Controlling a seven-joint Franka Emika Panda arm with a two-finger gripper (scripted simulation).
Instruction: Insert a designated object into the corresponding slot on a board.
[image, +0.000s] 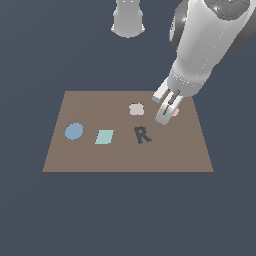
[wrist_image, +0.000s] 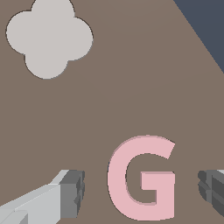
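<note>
Fingers (wrist_image: 72, 192) of the gripper (image: 167, 111) stand apart on either side of the pink G (wrist_image: 142, 177), not touching it, near the board's (image: 125, 155) far right corner. Whether it lies loose or already in its slot I cannot tell. Left of it in the exterior view sit the pale clover shape (wrist_image: 48, 37) and, nearer the front edge, the dark R (image: 142, 135).

High exterior view; wrist close above board (wrist_image: 131, 100)

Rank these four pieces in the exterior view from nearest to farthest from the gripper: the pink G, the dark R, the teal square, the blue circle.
Measured from the gripper:
1. Pink G: right beside the fingers, mostly hidden behind them.
2. Dark R: just toward the exterior view's left, nearer the front edge.
3. Teal square: farther left.
4. Blue circle: farthest, near the board's left end.
</note>
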